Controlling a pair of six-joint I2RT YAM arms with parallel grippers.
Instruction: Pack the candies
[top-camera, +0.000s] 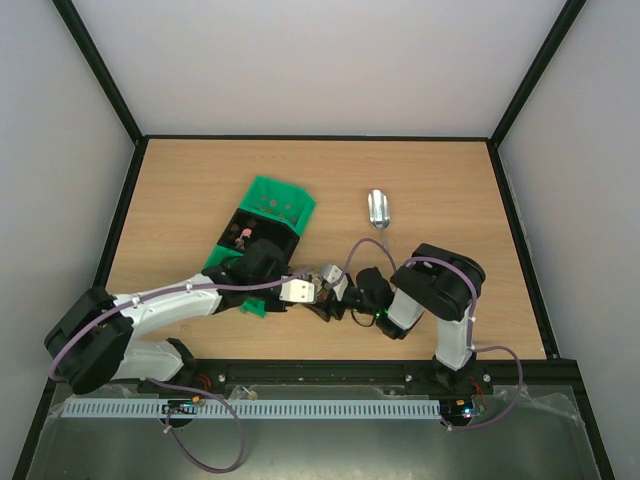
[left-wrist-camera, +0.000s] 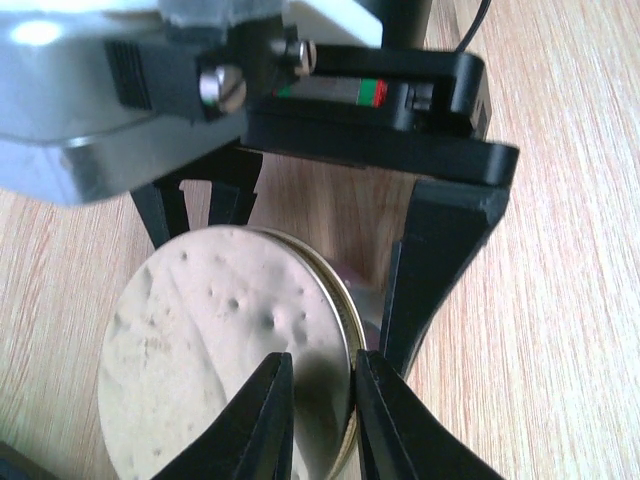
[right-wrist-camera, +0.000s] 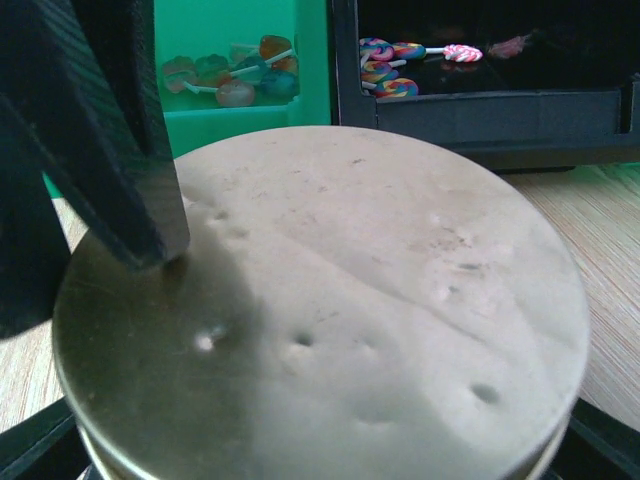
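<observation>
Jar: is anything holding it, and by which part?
Both hands: the right hand clamps the jar around its body, under the lid; the left hand pinches the lid's rim, one finger on top, one outside.

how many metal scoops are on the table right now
1. The scoop lies on the table, just right of the green box. Another could be hidden under the arms.

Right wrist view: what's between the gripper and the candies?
In that view, the round metal jar lid fills the stretch; the candies lie beyond it.
</observation>
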